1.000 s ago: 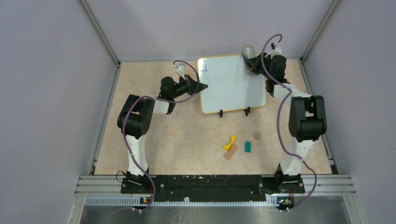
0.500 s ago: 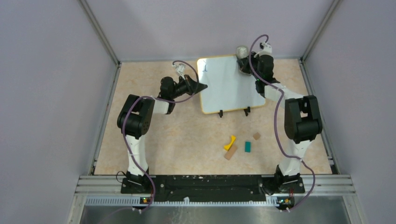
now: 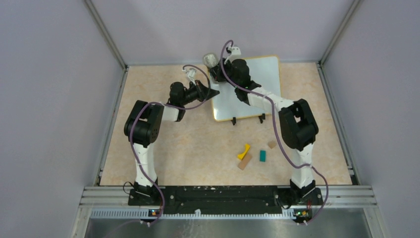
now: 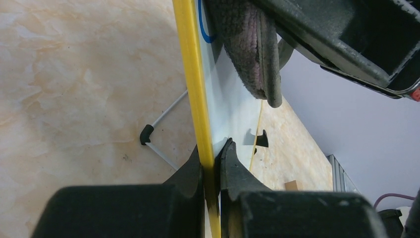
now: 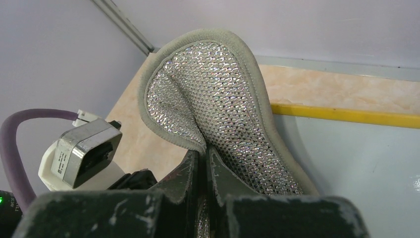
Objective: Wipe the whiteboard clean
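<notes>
Most of your board (image 3: 262,74), standing at the far middle of the table (image 3: 163,148), looks wiped, but a blue stroke (image 4: 203,29) shows at its top-left corner, perhaps with more hidden under the cloth (image 5: 223,99) that your right claw (image 5: 203,153) pinches there, while your left claw (image 4: 212,153) clamps its left side.

The whiteboard (image 3: 265,77), a white rounded-corner panel in a thin yellow frame, stood propped at a tilt on two black clip feet (image 3: 234,120) at 12 o'clock on the counter (image 3: 163,148), with a blue stroke (image 4: 200,22) showing near its 10 o'clock corner.
</notes>
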Controlling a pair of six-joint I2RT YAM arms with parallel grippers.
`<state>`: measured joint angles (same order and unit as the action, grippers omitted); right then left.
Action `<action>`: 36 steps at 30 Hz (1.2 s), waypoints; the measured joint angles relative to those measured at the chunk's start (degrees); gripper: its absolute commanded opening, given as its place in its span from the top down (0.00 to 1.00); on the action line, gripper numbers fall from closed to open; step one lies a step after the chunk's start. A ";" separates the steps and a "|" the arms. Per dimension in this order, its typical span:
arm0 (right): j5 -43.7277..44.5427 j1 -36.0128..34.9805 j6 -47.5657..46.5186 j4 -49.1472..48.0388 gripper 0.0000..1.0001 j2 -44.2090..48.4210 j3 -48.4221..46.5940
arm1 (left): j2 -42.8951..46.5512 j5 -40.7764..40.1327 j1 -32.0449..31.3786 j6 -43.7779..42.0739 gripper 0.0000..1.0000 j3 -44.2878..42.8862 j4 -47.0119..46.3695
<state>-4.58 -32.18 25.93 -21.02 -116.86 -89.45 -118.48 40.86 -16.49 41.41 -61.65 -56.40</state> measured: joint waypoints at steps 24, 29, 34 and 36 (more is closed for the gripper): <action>2.69 1.53 1.95 -3.13 1.00 10.73 19.39 | 0.52 0.70 -0.22 -2.62 1.00 -0.04 0.35; 2.82 3.48 3.15 -2.93 1.00 12.00 20.83 | 0.52 0.68 -0.24 -2.64 1.00 -0.35 0.66; 2.49 3.63 1.88 0.07 1.00 11.52 18.29 | 0.52 0.63 -0.28 -3.02 1.00 -1.16 1.70; 1.90 3.78 1.29 1.81 1.00 10.34 15.98 | 0.52 0.22 -0.24 -2.97 1.00 -1.27 2.54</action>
<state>-2.68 -28.40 27.22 -19.20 -106.52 -73.47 -117.95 41.08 -16.73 38.44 -62.92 -53.87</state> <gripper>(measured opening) 0.026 0.085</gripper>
